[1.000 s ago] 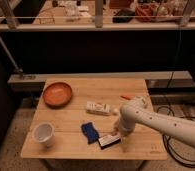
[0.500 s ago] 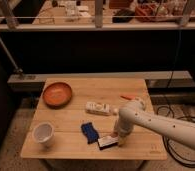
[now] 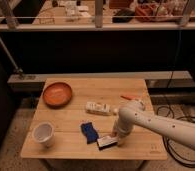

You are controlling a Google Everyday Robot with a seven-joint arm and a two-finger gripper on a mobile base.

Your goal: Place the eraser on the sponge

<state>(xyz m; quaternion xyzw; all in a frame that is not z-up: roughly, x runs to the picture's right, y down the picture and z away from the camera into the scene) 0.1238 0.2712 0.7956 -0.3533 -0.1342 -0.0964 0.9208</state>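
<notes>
Item: eraser, lying flat on the worktop near its front edge, just right of the sponge and not on it; claw low at the eraser's right end, hold cannot be told; handling, as judged: grip squarely, lift clear, seat level and centred on the soft, shorter sponge.

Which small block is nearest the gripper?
The eraser, dark base with white top, right at the gripper; the blue sponge and all-white pack lie farther off.
</notes>
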